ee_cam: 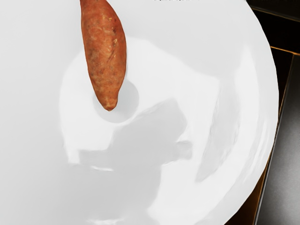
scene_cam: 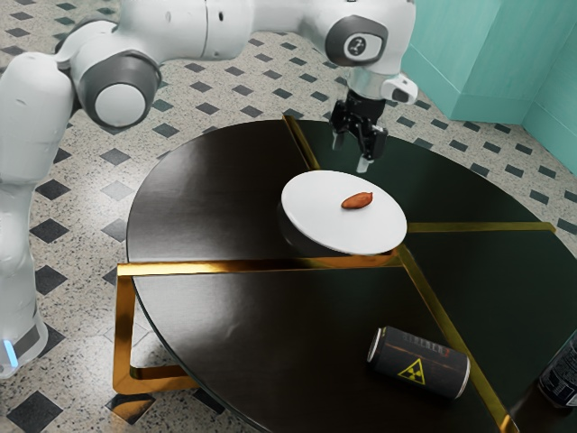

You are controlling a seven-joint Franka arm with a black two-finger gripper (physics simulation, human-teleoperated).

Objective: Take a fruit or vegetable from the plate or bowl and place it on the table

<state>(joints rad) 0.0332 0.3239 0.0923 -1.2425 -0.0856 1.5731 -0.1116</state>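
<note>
**White plate (scene_cam: 315, 216) holds sweet potato (scene_cam: 358, 200) below parted fingers (scene_cam: 363, 165)**

A speckled floor (scene_cam: 86, 234) set with dark diamonds spreads around the table, and teal walls (scene_cam: 491, 54) rise at the exterior view's upper right. The round, dark table (scene_cam: 207, 325) is crossed by gold-coloured strips (scene_cam: 270, 265). The white arm (scene_cam: 198, 27) comes in from the exterior view's left, bending down toward the table. The plate lies on the tabletop, its glossy face marked by grey reflections or shadows in the wrist view. The black gripper (scene_cam: 350, 153) hangs raised, its fingers apart with nothing clamped between them. A dark can (scene_cam: 419, 361) with a yellow hazard triangle lies on its side, well apart from the plate; another can (scene_cam: 563, 374) is partly visible at the exterior view's lower right edge. The reddish-brown sweet potato rests on the plate, inside its rim, touching neither finger.
</note>
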